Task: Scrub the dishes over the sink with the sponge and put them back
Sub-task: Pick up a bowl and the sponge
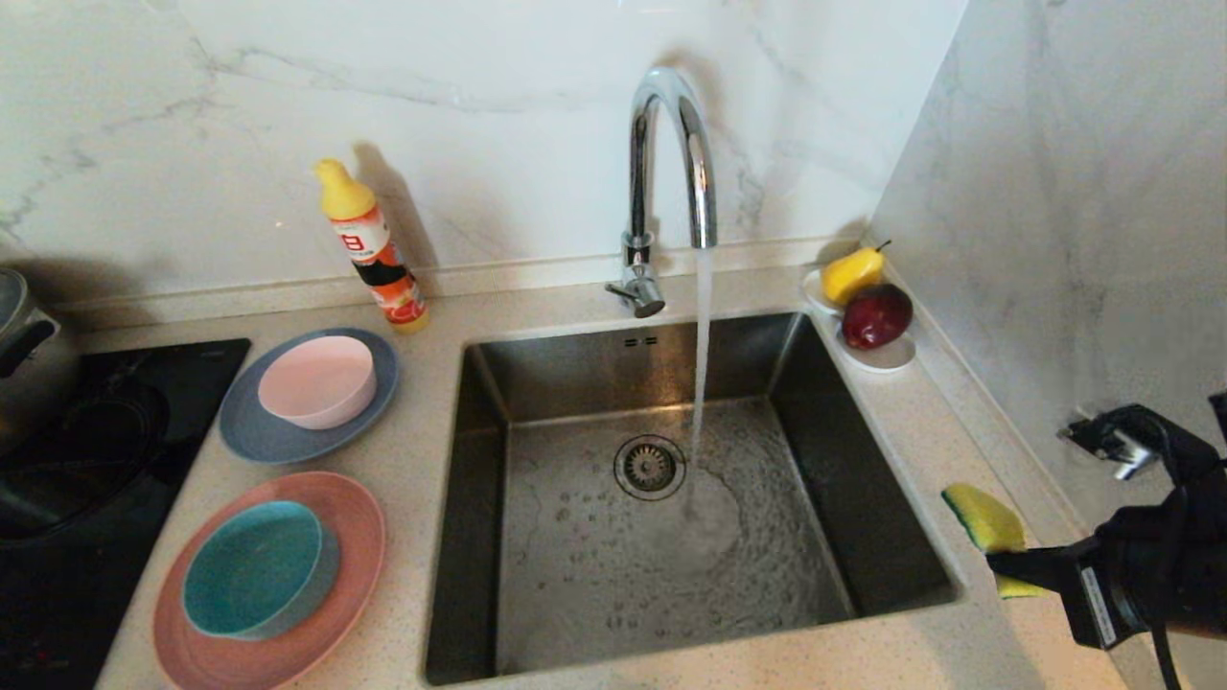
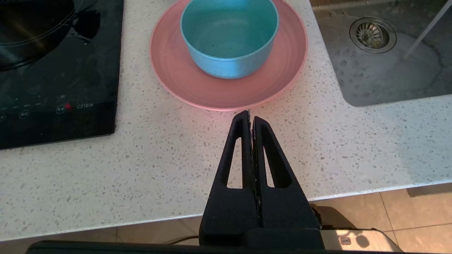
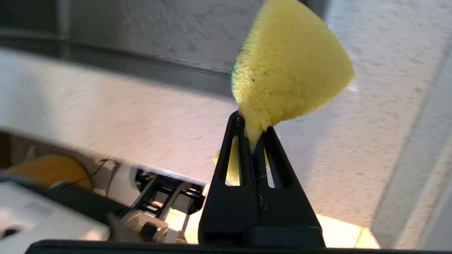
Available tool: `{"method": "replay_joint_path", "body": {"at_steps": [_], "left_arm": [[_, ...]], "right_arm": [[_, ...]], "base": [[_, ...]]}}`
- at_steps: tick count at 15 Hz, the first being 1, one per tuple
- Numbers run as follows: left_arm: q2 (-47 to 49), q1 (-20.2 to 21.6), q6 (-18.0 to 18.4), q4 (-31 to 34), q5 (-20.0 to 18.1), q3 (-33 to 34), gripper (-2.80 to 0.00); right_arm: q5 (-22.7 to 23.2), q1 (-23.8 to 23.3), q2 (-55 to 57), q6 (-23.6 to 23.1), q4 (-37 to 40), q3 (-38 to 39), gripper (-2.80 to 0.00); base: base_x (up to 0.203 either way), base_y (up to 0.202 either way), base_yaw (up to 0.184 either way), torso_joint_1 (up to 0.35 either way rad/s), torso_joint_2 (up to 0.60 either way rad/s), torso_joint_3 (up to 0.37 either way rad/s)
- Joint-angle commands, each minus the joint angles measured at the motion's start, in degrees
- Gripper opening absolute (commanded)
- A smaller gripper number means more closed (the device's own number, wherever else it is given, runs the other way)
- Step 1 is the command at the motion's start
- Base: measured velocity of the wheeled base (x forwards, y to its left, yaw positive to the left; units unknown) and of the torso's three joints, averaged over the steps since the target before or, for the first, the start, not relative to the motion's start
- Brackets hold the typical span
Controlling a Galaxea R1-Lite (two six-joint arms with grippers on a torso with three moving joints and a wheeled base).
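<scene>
Much of the right arm runs off the near right edge of the head view, so only its dark wrist and the right gripper show, and the gripper's tips are partly buried in the sponge. In the right wrist view the background is smeared and little beyond pale counter can be made out, but the grip is plain: the black fingers are pinched tight on a corner of the sponge, whose yellow body fans out past the tips; the green scouring side shows only as a thin edge. The sponge hangs above the counter just right of the sink, where water runs from the faucet. The left gripper is out of the head view; its own camera shows it pressed shut and empty above the near counter edge, near the salmon-pink plate carrying the teal bowl. Farther back on the left, the pale pink bowl sits on the blue-grey plate.
</scene>
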Motion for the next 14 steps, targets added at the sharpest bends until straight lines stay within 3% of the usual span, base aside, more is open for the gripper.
{"method": "replay_joint_path", "body": {"at_steps": [1, 9, 12, 14], "left_arm": [[0.01, 0.0, 0.05, 0.08, 0.01, 0.0, -2.8], [0.02, 0.0, 0.42, 0.78, -0.42, -0.09, -2.8], [0.17, 0.0, 1.24, 0.52, -0.27, 0.0, -2.8], [0.1, 0.09, -1.19, 0.08, 0.19, 0.17, -2.8]], "right_arm": [[0.1, 2.48, -3.72, 1.57, 0.44, -0.15, -2.8], [0.11, 12.99, -3.67, 12.88, 0.61, 0.02, -2.8], [-0.17, 12.68, -4.79, 12.99, 2.5, 0.44, -2.8], [0.09, 12.56, -4.19, 12.99, 4.8, 0.17, -2.8]], "base": [[0.0, 0.0, 0.0, 0.0, 0.0, 0.0], [0.0, 0.0, 0.0, 0.0, 0.0, 0.0], [0.0, 0.0, 0.0, 0.0, 0.0, 0.0], [0.0, 0.0, 0.0, 0.0, 0.0, 0.0]]}}
